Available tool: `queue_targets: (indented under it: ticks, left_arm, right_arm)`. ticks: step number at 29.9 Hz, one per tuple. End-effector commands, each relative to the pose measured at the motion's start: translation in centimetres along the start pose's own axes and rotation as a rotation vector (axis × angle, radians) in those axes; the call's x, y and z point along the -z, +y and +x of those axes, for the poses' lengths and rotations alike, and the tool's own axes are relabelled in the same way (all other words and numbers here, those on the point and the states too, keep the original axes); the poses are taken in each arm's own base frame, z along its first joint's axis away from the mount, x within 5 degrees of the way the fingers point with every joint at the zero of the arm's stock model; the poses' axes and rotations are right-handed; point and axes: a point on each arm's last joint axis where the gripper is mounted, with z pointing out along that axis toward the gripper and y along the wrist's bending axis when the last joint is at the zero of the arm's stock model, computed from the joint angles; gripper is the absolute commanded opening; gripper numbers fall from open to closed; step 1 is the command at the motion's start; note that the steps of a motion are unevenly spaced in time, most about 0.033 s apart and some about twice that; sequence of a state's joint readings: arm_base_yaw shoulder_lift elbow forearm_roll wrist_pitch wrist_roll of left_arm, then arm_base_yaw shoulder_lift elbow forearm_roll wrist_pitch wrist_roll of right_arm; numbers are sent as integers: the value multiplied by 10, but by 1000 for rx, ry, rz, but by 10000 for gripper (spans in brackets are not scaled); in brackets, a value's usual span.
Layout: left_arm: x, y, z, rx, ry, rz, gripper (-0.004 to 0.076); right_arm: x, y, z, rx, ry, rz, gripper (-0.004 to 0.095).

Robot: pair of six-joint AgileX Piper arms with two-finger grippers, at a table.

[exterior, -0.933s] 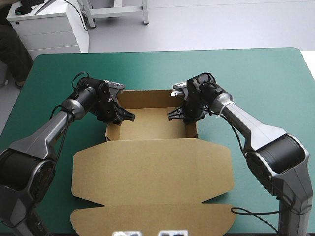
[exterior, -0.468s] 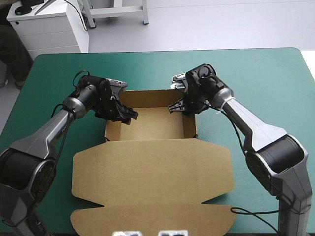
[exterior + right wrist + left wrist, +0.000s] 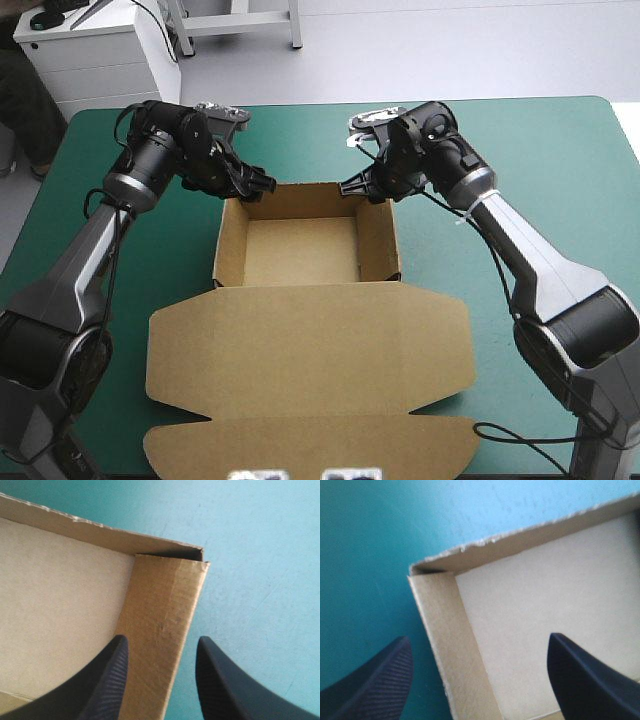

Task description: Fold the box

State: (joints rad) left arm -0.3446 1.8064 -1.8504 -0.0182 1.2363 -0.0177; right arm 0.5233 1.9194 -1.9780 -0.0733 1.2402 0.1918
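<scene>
Left gripper (image 3: 477, 638): jaws wide, straddling the left wall of the box (image 3: 310, 300) at its far-left corner, one finger over the tray floor, the other over the teal-green cover (image 3: 520, 150); no contact visible. Right gripper (image 3: 162, 639): jaws narrower but apart, straddling the right wall just beside the far-right corner, same inside/outside split. Box sits mid-table, long axis running left-to-right. The tray (image 3: 300, 250) is at the far end, opening up. The lid (image 3: 310, 345) lies flat, pointing at the robot, its tuck flap reaching the near edge. Count: one box, four walls raised, one lid, two grippers, one per far corner.
</scene>
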Motion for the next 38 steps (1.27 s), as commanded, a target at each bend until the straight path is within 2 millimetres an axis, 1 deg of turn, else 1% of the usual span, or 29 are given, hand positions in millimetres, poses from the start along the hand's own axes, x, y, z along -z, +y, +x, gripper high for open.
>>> queue_targets:
  ticks: [1, 4, 7, 8, 9, 13, 14, 17, 18, 20, 22, 23, 24, 25, 26, 30, 32, 33, 38]
  left_arm:
    - [66, -3, -1, -7, -137, 5, 498]
    - [101, -3, 2, -9, -228, 0, 426]
    - [132, -2, 12, -13, -300, -17, 314]
    - [146, 0, 18, -14, -331, -33, 257]
    - [155, 0, 22, -17, -352, -36, 217]
    - [199, 1, 48, -46, -446, -43, 8]
    - [208, 1, 57, -51, -465, -44, -6]
    - [226, 2, 83, -51, -492, -48, -8]
    - [229, 2, 93, -51, -491, -54, -8]
    - [228, 4, 111, -52, -471, -73, -8]
    - [222, 7, 133, -55, -437, -100, -8]
    - [215, 8, 143, -56, -407, -106, -8]
    - [212, 10, 156, -54, -401, -121, -8]
    - [204, 11, 165, -53, -382, -130, -8]
    - [203, 12, 175, -53, -386, -131, -8]
    - [183, 13, 216, -43, -409, -126, -8]
    - [174, 13, 232, -46, -414, -125, -8]
    - [167, 14, 243, -48, -405, -125, -8]
    - [137, 15, 283, -52, -350, -125, -8]
  right_arm:
    - [62, -6, 0, 10, -143, 7, 409]
    - [79, -9, 2, 14, -179, 14, 409]
    - [89, -11, 4, 5, -202, 19, 401]
    - [91, -11, 4, 3, -207, 18, 400]
    - [92, -11, 4, 0, -209, 17, 400]
    - [91, -11, 4, -5, -205, 15, 400]
    - [90, -11, 4, -13, -203, 17, 400]
    - [86, -13, 4, -25, -194, 25, 400]
    - [84, -15, 3, -30, -191, 25, 400]
    - [80, -16, 2, -39, -180, 24, 400]
    - [73, -17, 1, -55, -165, 16, 400]
    - [71, -16, 1, -61, -158, 5, 400]
    - [66, -17, 0, -70, -145, -5, 400]
    - [61, -16, -1, -71, -133, -11, 400]
    - [56, -16, -2, -70, -123, -8, 400]
    - [33, -12, -4, -75, -71, -25, 400]
    - [22, -11, -5, -74, -49, -21, 400]
    - [16, -11, -5, -73, -38, -18, 400]
    - [-3, -10, -5, -71, 1, -11, 400]
